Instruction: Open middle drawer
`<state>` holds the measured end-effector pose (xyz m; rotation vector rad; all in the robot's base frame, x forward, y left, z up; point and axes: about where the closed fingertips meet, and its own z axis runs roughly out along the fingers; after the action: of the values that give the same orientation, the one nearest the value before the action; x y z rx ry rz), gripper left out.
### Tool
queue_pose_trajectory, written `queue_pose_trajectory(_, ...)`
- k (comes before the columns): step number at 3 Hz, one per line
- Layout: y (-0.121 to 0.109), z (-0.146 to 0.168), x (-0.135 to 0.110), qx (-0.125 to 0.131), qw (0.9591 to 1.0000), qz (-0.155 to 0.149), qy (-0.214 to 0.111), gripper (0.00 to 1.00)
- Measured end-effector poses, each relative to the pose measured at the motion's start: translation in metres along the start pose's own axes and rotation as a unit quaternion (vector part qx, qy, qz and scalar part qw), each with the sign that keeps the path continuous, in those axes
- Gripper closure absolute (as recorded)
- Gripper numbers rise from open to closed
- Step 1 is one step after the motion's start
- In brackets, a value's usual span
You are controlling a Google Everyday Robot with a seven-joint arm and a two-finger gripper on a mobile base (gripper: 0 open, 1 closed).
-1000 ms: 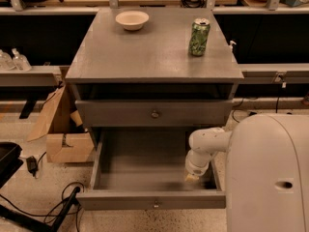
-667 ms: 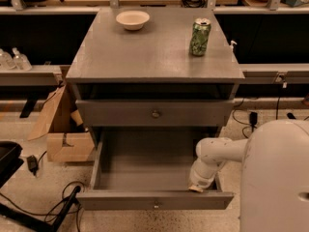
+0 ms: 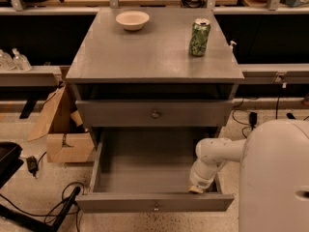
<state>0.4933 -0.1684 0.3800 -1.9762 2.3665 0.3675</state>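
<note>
One gripper (image 3: 195, 189) sits low inside the middle drawer (image 3: 145, 170), at its front right corner; whether it is clenched or released cannot be told. Middle drawer stands pulled well out beneath the closed uppermost drawer (image 3: 120, 114). Above it, a green can (image 3: 200, 37) and a bowl (image 3: 132, 20) rest on the cabinet top (image 3: 154, 57).

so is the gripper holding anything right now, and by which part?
Cannot be told. The gripper sits inside the pulled-out middle drawer, at its front right corner, away from the knob.
</note>
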Motion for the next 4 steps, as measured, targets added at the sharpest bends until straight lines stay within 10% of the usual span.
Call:
queue_pose_trajectory(2,0.0001,-0.0006,-0.0001,0.000,1.0000,0.000,0.000,0.85)
queue_pose_trajectory(4,0.0002,-0.0009,-0.0002,0.000,1.0000,0.000,0.000,0.37)
